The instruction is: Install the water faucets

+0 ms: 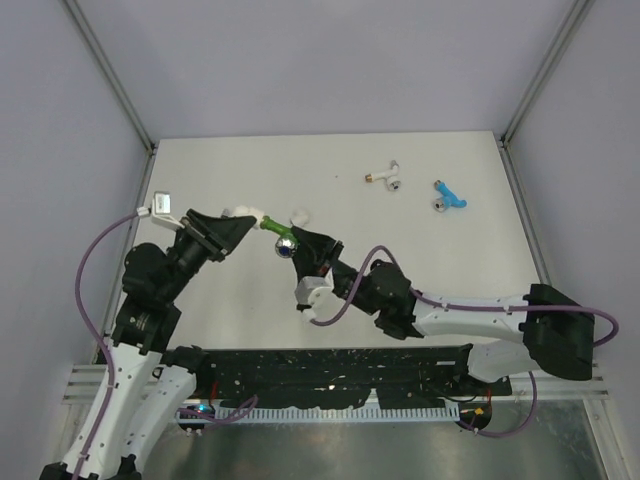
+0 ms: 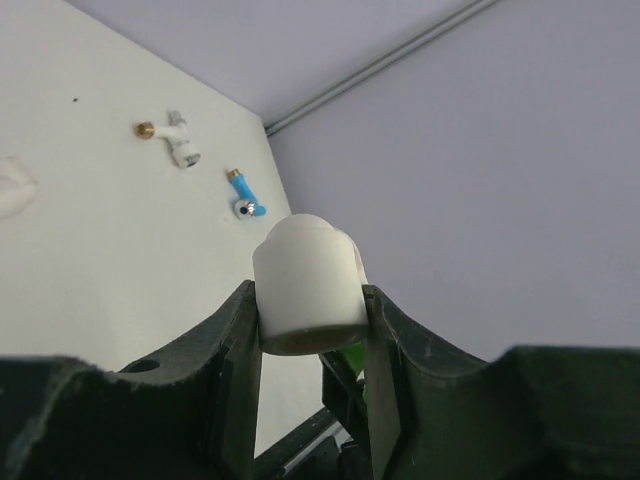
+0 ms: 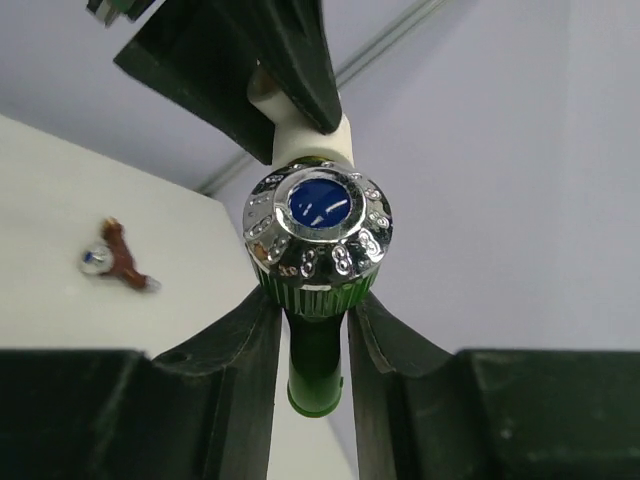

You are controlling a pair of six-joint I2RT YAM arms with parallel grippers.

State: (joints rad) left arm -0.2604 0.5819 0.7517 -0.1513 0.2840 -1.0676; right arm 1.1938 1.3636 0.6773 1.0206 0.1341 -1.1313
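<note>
My left gripper [image 1: 243,215] is shut on a stubby white pipe fitting [image 2: 308,285], held up off the table. My right gripper [image 1: 293,243] is shut on the green faucet [image 1: 272,226]; its fingers pinch the green stem [image 3: 316,360] just below the silvery knob with a blue cap [image 3: 318,235]. The faucet's far end meets the white fitting [image 3: 300,140]. The white faucet [image 1: 385,176] and the blue faucet [image 1: 450,195] lie on the table at the back right. The brown faucet [image 3: 115,262] lies on the table in the right wrist view; it is hidden in the top view.
A second white fitting [image 1: 298,215] lies on the table just beyond the two grippers, and also shows in the left wrist view [image 2: 12,188]. Grey walls with metal frame posts [image 1: 110,75] close in the table. A black rail [image 1: 330,370] runs along the near edge.
</note>
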